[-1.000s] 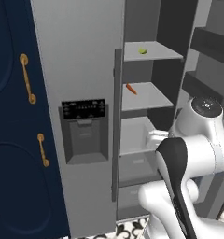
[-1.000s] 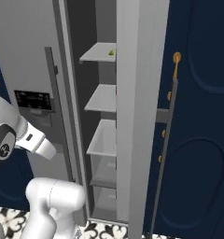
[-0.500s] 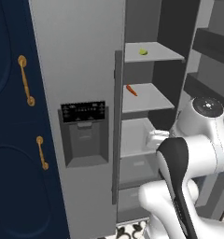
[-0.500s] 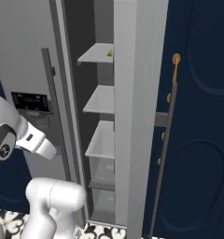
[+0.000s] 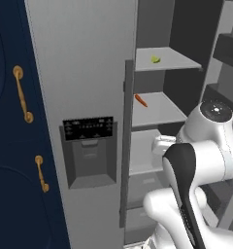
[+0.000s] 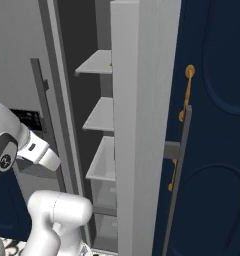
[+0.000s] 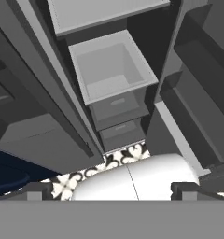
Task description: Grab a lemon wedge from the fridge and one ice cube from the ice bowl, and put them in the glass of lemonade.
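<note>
With my gripper point(image 7: 111, 189) spread wide and aimed down at the fridge's point(image 5: 89, 73) lower drawers, the lemon wedge point(image 5: 156, 59) sits on the top shelf, upper right of the left base view, so reaching up I might clip the door edge.

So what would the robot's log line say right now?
fridge: right door open | lemon wedge: top shelf | carrot: next shelf down | hand: open, empty

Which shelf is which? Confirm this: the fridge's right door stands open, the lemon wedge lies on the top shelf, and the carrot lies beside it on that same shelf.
Not quite. The carrot lies on the shelf below the lemon wedge, not beside it; the left base view shows this. The rest holds: the fridge stands open on its right side, with the wedge on the top shelf.
</note>
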